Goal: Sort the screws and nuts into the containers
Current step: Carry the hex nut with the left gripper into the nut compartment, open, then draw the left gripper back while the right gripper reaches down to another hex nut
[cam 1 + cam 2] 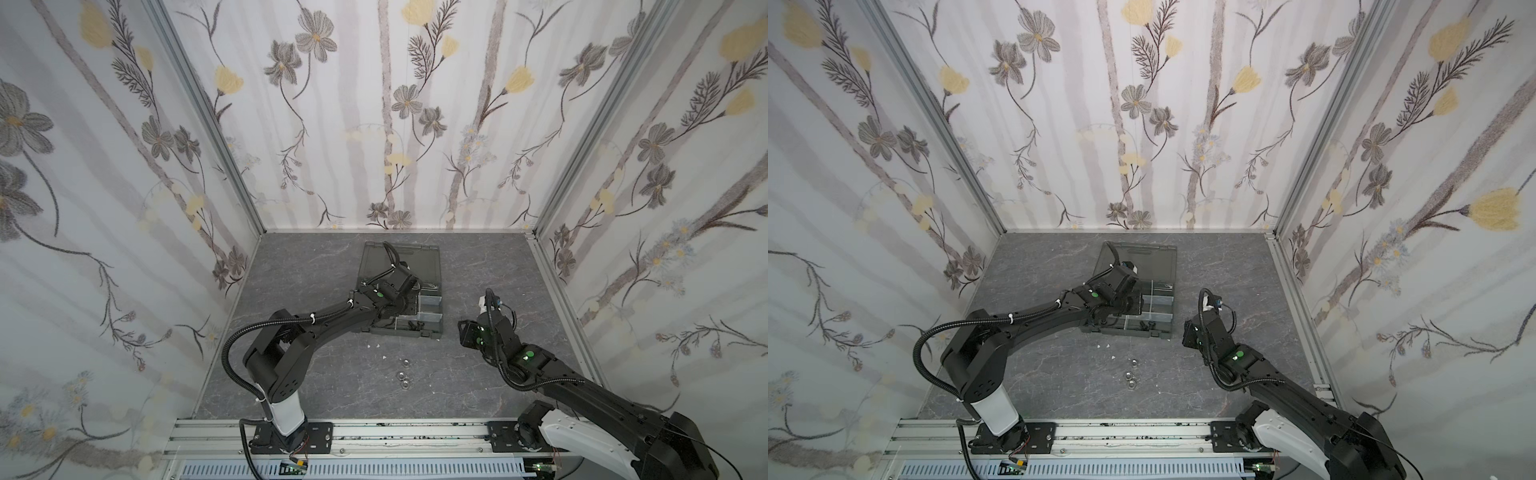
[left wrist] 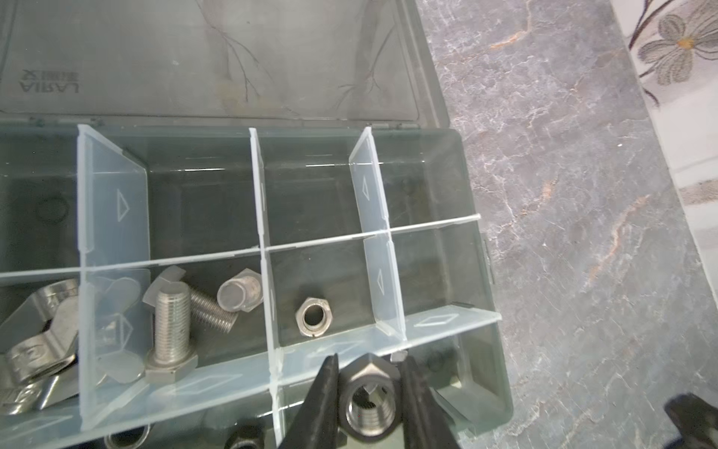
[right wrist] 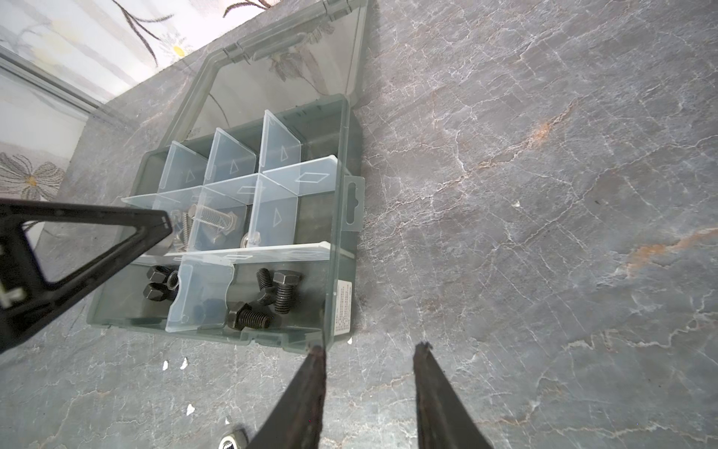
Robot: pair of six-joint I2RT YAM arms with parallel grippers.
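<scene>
Nearest your rail, three loose shiny silver hexagonal metal nuts (image 1: 400,375) lie on the grey marbled counter (image 1: 340,390), well apart from the case. Further in, your right gripper (image 3: 370,348) hangs over bare counter just beside the dark grey plastic organiser case (image 3: 335,272), its jaws partly apart with nothing between them. Your left gripper (image 2: 369,359) is over the case, pinching a silver hexagonal nut (image 2: 369,406). Just beyond it, one silver nut (image 2: 312,317) lies in a compartment, and silver threaded screws (image 2: 171,330) lie in the neighbouring one. Black threaded screws (image 3: 277,297) sit in the front row. Farthest, the smoky clear lid (image 1: 415,259) lies open.
</scene>
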